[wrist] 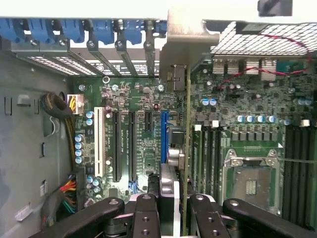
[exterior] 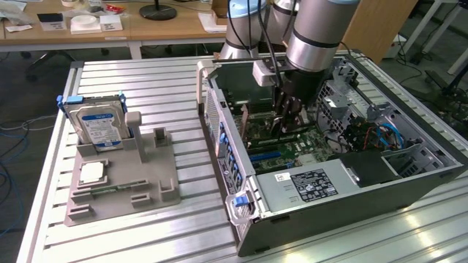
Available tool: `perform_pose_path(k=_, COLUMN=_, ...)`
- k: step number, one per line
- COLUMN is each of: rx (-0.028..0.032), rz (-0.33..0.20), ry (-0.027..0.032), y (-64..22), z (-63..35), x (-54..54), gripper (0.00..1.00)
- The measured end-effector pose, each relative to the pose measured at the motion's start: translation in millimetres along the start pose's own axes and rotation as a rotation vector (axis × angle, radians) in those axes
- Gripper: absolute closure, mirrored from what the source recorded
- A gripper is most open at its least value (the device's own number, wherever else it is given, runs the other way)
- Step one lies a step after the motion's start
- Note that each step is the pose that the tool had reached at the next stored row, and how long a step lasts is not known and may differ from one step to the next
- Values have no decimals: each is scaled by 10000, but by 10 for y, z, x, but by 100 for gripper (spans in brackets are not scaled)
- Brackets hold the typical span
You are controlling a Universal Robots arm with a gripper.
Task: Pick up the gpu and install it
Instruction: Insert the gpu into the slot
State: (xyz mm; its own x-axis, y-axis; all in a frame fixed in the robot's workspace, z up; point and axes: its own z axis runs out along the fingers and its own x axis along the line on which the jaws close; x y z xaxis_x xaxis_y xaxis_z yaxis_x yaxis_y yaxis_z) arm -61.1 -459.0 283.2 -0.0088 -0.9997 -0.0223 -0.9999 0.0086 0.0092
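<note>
Installation was in hand: inside the open computer case (exterior: 329, 219), over the motherboard (wrist: 138, 144), the gpu (wrist: 181, 148) stood on edge just beside the blue slot (wrist: 163, 134), pinched between the narrowly parted fingers of the gripper (wrist: 171, 208), so seating it called for a square, straight press, and the power-supply label (exterior: 313, 184) was unreadable.
</note>
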Motion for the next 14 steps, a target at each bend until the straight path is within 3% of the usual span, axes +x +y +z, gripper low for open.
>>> perform_pose_path(k=7, rx=-4, rz=-20, ry=-11, y=5, z=127, x=26, gripper=72)
perform_pose_path(k=8, rx=-5, rz=-30, ry=-41, y=6, z=140, x=26, gripper=72)
perform_pose_path(k=11, rx=-6, rz=-49, ry=-216, y=8, z=167, x=26, gripper=72)
perform_pose_path(k=12, rx=-5, rz=-50, ry=-250, y=8, z=172, x=26, gripper=72)
perform_pose_path(k=14, rx=-5, rz=-50, ry=-251, y=7, z=173, x=27, gripper=72)
